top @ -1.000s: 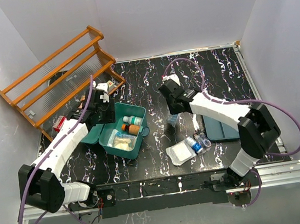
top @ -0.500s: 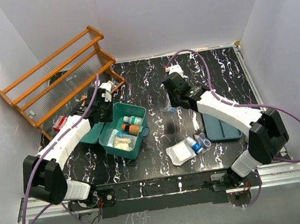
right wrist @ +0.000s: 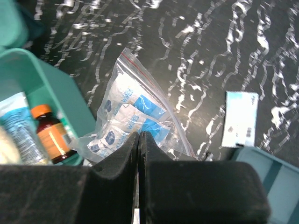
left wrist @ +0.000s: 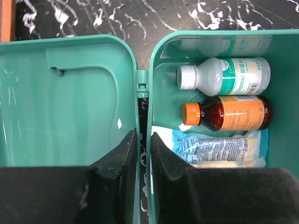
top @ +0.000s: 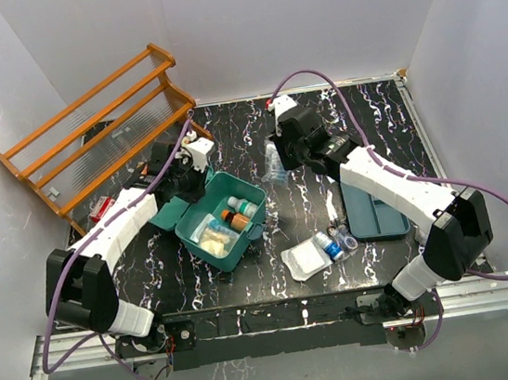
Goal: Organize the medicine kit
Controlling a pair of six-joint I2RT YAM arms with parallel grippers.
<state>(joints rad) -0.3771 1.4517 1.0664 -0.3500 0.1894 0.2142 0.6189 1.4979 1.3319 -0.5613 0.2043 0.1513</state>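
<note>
The medicine kit [top: 248, 243] lies open at about 9 o'clock from the table's middle. I have the left gripper [left wrist: 142, 140] clamped over its hinge edge, with a white bottle [left wrist: 224, 77] and an amber bottle [left wrist: 229, 113] inside. My right gripper [right wrist: 139, 140] is pinched tight on a clear zip bag [right wrist: 133, 116] at the kit's 1 o'clock.

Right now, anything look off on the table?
The medicine kit sits askew, diagonal to the table edge, with the left gripper shut on its hinge edge. A zip bag hangs from the right gripper beside it. Nothing looks spilled.
</note>
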